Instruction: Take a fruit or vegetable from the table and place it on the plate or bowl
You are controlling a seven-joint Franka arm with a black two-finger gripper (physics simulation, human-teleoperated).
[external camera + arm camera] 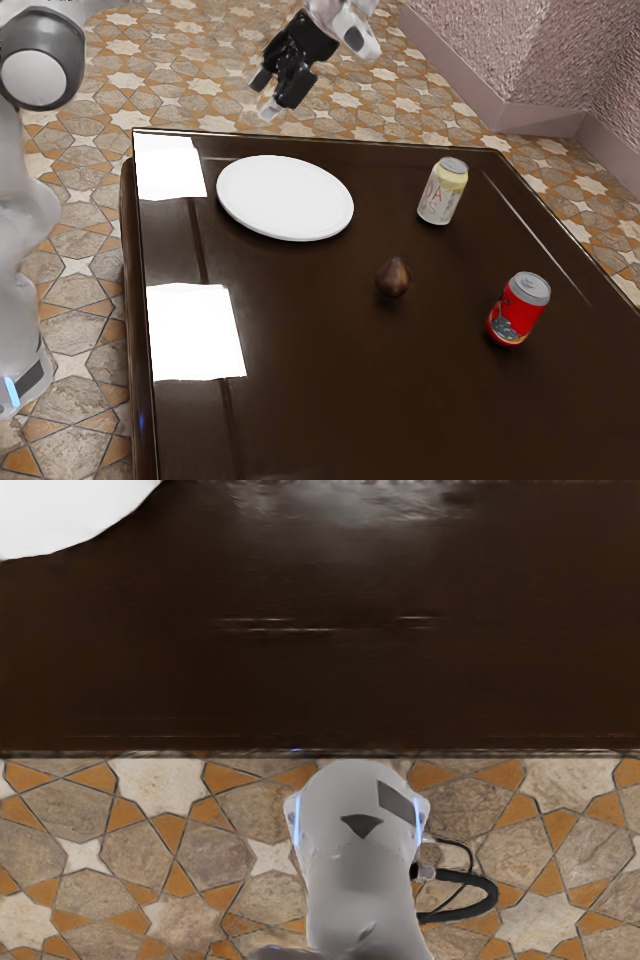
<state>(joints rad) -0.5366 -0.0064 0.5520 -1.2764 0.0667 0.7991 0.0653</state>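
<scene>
Gripper [264, 97], jaws spread, well apart from plate [285, 197].

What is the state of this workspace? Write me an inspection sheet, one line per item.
Surface: dark glossy table, with bright reflections toward the exterior view's left.
Job's things: brown fruit lying on the table, apart from the empty white plate.
Clutter: cream can and red can, both standing on the table, apart from the fruit.
Claw: claw open, holding nothing, hovering near the table's far edge beyond the plate.
Cables: black cable looped on the floor beside the arm's base.
Surroundings: patterned tile floor; pink textured wall.
</scene>
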